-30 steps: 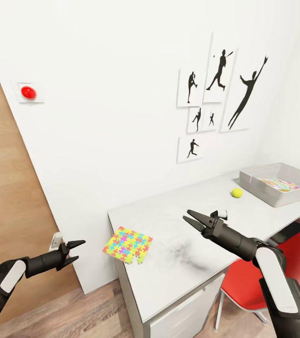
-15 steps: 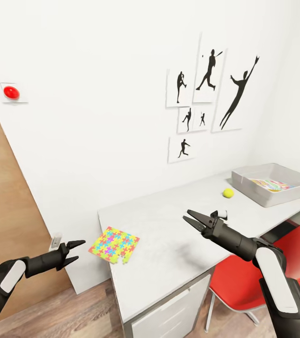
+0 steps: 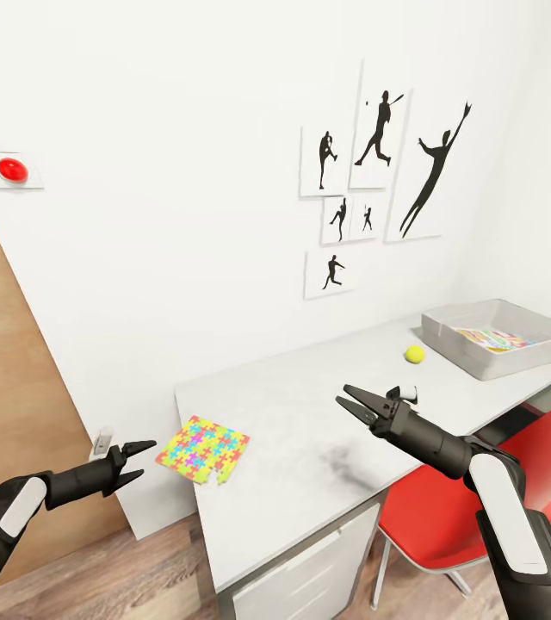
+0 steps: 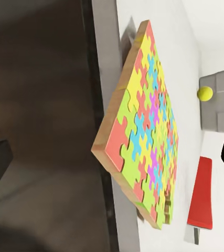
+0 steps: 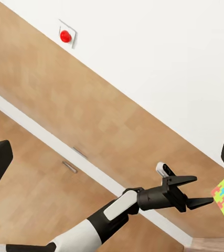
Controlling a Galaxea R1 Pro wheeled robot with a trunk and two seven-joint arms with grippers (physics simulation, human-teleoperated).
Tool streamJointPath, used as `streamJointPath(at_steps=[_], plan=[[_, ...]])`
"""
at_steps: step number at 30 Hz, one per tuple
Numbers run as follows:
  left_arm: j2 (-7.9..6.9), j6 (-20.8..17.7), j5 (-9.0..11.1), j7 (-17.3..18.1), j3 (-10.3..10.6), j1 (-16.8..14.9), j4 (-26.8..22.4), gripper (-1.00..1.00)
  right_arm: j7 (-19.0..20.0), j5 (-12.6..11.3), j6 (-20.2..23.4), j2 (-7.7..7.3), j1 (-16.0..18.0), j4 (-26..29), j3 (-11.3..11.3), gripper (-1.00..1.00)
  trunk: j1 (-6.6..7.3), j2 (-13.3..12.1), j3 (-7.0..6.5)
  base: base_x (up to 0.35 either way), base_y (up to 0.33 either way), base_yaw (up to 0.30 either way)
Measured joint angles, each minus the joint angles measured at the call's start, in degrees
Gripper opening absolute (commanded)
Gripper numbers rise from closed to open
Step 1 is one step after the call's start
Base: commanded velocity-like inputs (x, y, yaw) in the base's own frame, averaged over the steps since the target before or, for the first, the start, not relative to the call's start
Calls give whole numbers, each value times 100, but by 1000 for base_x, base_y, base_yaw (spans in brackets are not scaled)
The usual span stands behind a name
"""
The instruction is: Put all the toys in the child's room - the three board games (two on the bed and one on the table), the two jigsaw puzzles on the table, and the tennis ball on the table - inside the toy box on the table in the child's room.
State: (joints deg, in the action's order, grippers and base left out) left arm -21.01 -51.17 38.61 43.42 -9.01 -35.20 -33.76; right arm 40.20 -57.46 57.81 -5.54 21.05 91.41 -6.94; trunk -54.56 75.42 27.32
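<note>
A multicoloured jigsaw puzzle (image 3: pixel 202 448) lies at the left end of the table (image 3: pixel 310 413), overhanging its edge. The left wrist view shows this jigsaw puzzle (image 4: pixel 143 136) close up. The tennis ball (image 3: pixel 414 353) rests on the tabletop just left of the toy box (image 3: pixel 482 362), a pale grey tray with a colourful flat item (image 3: pixel 492 338) inside. My left gripper (image 3: pixel 132 461) is open, off the table's left end and level with the puzzle. My right gripper (image 3: pixel 355 406) hovers open above the table's middle, holding nothing. The bed is out of view.
A red chair (image 3: pixel 473 482) stands tucked under the table on the right. A wooden door (image 3: pixel 17 387) with a handle (image 3: pixel 102 442) is on the left. A red wall button (image 3: pixel 10 169) and baseball silhouette pictures (image 3: pixel 370 189) hang on the white wall. Wood floor (image 3: pixel 138 577) lies below.
The whole picture has slid left, so the camera has moved. Table, puzzle, ball and toy box keep their places relative to each other. Both grippers stay open and in the same pose.
</note>
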Motion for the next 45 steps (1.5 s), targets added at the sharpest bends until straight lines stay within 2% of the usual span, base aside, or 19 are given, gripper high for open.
streamJointPath(at_steps=[22, 32, 45], plan=[[-10, 0, 0, 12, 0, 0, 0, 100, 13, 7, -2, 0, 0, 0, -2, 100, 0, 0, 0, 0, -76, 0], [-12, 0, -11, 388, 7, 0, 0, 100, 9, 8, -5, 0, 0, 0, 0, 100, 0, 0, 0, 7, 0, 0], [-14, 0, -20, 431, 7, 0, 0, 100, 5, 7, -4, 0, 0, 0, 2, 100, 0, 0, 0, 42, 14, 0]])
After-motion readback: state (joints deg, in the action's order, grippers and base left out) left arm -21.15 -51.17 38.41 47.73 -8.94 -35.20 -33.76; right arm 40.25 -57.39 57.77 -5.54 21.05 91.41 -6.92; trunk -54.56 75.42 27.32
